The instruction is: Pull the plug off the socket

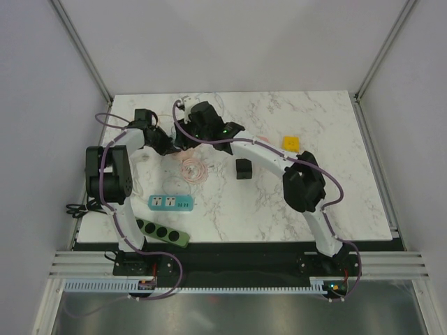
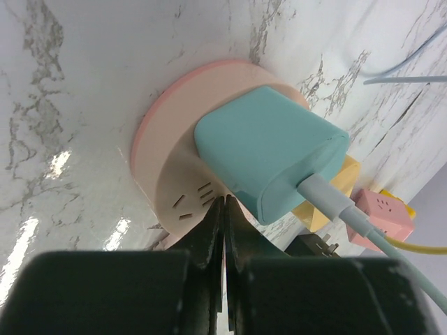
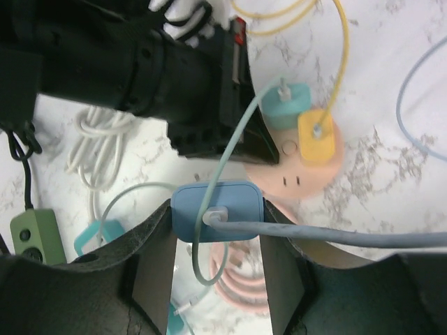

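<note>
A round pink socket (image 2: 167, 174) lies on the marble table with a teal plug (image 2: 269, 157) in it. A yellow plug (image 3: 316, 136) sits beside the teal plug (image 3: 286, 105) in the same socket (image 3: 300, 178). My left gripper (image 2: 225, 204) is shut, its tips pressing on the socket's top face. Away from the socket and above a pink coil, my right gripper (image 3: 216, 213) is shut on a blue plug (image 3: 216, 206) with a grey cable. In the top view both grippers, left (image 1: 167, 143) and right (image 1: 183, 129), meet at the table's back left and hide the socket.
A coiled pink cable (image 1: 193, 169), a black cube (image 1: 242, 169) and a yellow block (image 1: 291, 143) lie mid-table. A teal power strip (image 1: 171, 203) and a green one (image 1: 162, 232) sit at the front left. A pink square socket (image 2: 380, 209) lies behind.
</note>
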